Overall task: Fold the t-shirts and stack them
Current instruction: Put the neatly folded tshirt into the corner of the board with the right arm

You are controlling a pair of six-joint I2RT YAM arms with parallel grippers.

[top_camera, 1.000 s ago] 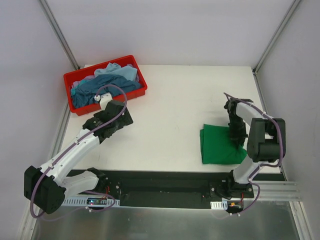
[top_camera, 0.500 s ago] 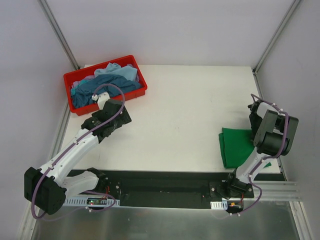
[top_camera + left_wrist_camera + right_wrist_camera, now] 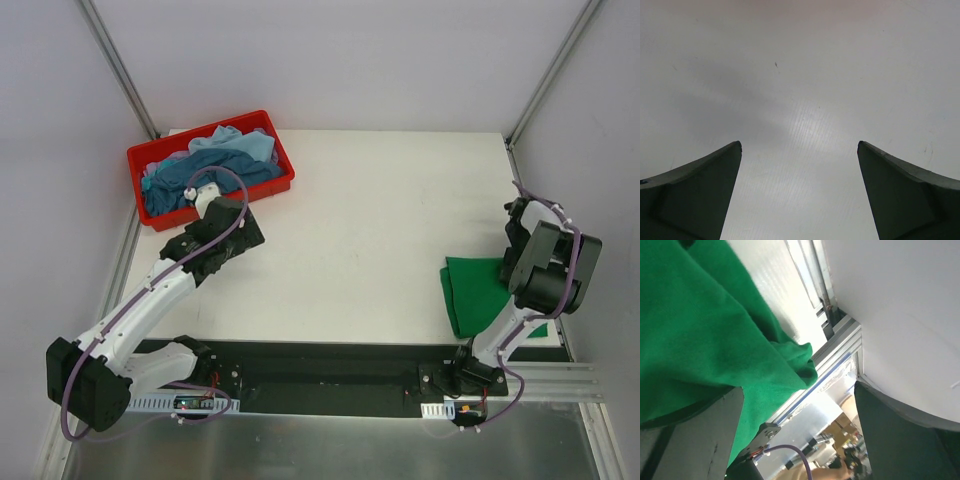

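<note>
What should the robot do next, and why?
Probably move the left hand forward into the red plastic rectangular bin to pick up the dark teal-blue fabric t-shirt. That hand is open and empty over the white table beside the bin, and the bright green fabric t-shirt already lies folded.

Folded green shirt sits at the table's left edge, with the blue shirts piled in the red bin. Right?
Not quite: the top view shows the green shirt at the table's right edge. The blue shirts do lie in the red bin.
</note>
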